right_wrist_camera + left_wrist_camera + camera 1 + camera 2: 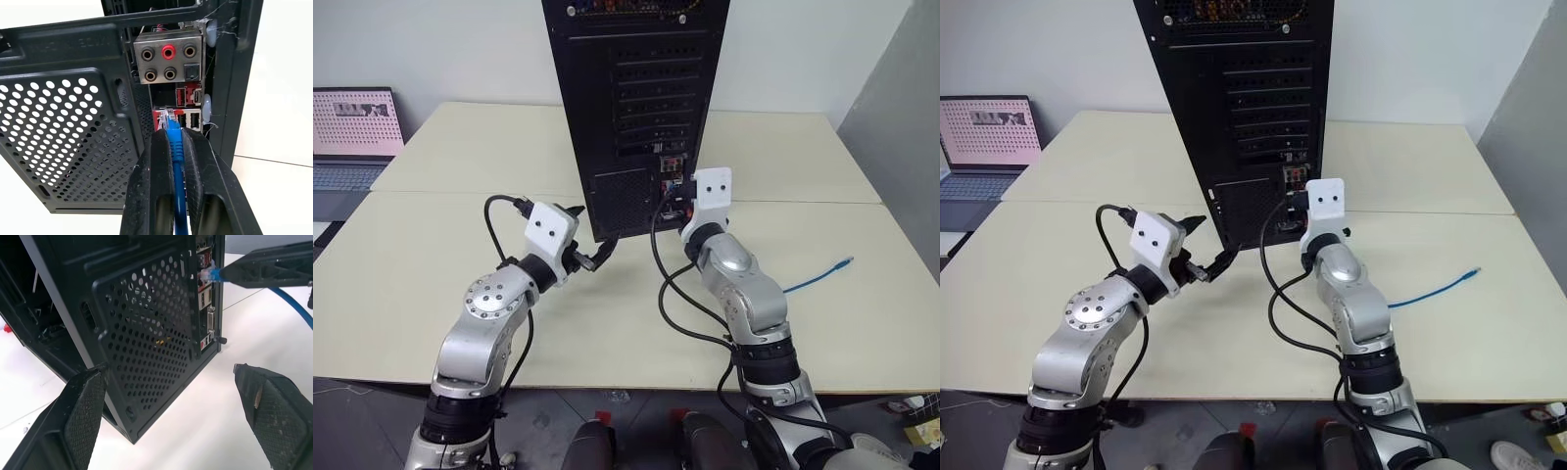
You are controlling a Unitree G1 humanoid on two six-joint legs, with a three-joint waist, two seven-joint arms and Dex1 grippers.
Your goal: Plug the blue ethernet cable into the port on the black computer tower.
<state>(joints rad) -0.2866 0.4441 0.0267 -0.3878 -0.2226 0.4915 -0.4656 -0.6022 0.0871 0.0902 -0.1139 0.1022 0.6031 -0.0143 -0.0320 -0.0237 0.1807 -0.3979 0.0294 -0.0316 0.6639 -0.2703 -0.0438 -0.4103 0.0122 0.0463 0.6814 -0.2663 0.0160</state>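
Blue ethernet cable (174, 147): plug end pinched between the 2 fingers of the right gripper (172, 142), clear tip at the red port block on the rear of the black computer tower (636, 108); whether it is seated cannot be told. The rest of the cord trails over the table (431, 284) toward 3 o'clock, free plug (847, 261) lying flat. Tower stands upright at 12 o'clock. Left gripper (171, 401): fingers wide apart, holding nothing, near the tower's lower mesh vent (146, 328). Laptop (352, 137) at 10 o'clock, screen lit.
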